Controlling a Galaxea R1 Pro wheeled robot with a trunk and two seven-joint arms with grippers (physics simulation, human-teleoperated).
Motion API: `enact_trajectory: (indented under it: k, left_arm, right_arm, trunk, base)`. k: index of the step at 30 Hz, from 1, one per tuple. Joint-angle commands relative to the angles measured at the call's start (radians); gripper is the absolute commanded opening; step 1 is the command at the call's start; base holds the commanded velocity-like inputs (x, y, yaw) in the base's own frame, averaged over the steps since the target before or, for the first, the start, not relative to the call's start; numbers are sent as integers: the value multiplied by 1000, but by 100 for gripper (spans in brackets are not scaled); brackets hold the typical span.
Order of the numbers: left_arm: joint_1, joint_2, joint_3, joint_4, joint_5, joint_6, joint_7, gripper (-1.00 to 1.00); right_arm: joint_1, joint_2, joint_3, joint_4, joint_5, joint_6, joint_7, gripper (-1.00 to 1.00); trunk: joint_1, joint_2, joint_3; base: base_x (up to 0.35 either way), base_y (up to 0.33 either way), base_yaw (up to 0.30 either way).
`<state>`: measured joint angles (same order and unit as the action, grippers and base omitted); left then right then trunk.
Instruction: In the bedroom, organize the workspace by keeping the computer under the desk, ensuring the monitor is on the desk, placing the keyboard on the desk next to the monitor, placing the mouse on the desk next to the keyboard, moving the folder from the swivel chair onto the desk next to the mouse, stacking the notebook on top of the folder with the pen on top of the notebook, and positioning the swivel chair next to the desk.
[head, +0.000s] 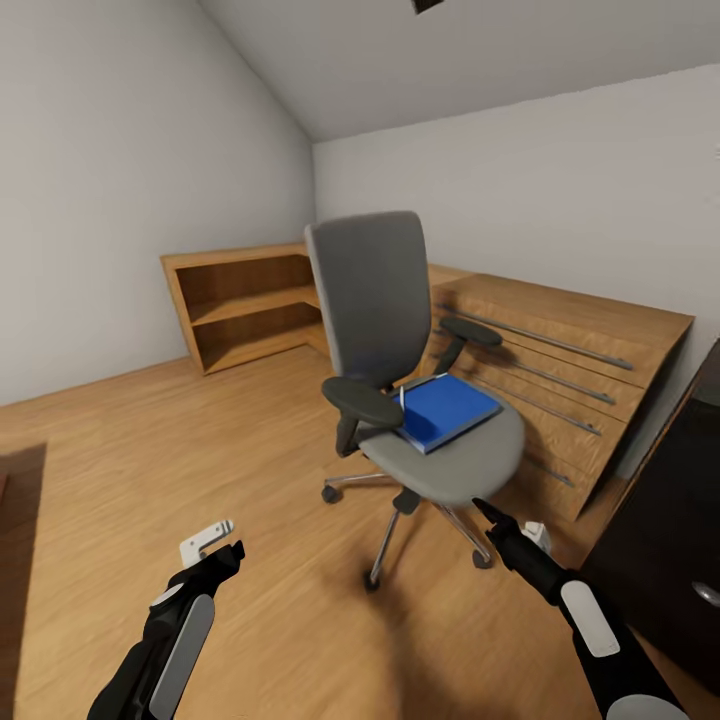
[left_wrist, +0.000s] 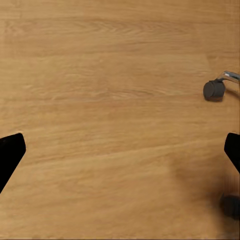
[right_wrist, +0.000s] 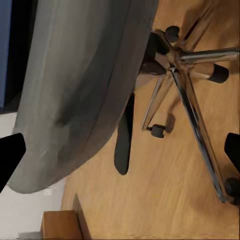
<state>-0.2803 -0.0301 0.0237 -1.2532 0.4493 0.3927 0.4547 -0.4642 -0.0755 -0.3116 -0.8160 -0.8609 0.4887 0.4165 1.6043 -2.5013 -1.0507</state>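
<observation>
Right gripper (head: 484, 508) hangs low just beside the front edge of the chair (head: 400, 350) seat, touching nothing; its fingers (right_wrist: 11, 155) sit wide apart at the wrist view's edges, so released, with the chair's grey seat underside and metal star base between them. Left gripper (head: 225, 540) hovers over bare wood floor (head: 200, 450), well apart from the chair, fingers (left_wrist: 11, 150) also spread, released; one chair castor (left_wrist: 213, 89) shows near it. Blue folder (head: 442, 410) lies flat on the chair seat, between the black armrests. Wooden dresser (head: 570, 350) stands just behind the chair, low open shelf (head: 245, 300) beyond it against the wall. Dark drawer unit (head: 670, 540) sits beside the chair, near the right arm.
</observation>
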Motion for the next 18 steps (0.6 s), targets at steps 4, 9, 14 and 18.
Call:
enact_trajectory:
  k: [4,9,14,18]
  left_arm:
    - [0,-1,1,-2,9,3,5,100]
    - [0,-1,1,0,9,3,5,100]
    - [0,-1,2,-1,9,3,4,100]
    - [0,-2,0,9,12,4,5,100]
  right_arm:
    - [-1,0,-2,0,-2,2,-2,100]
    - [-1,0,-1,0,1,-24,-2,100]
    - [-1,0,4,1,4,-35,-11,100]
    - [-1,1,9,1,7,-73,-102,100]
  trunk:
    - [-1,0,-1]
    - [-1,0,-1]
    - [-1,0,3]
    - [-3,1,18]
  base:
    - [-336,0,0]
    - [-320,0,0]
    - [-76,0,0]
    - [-6,0,0]
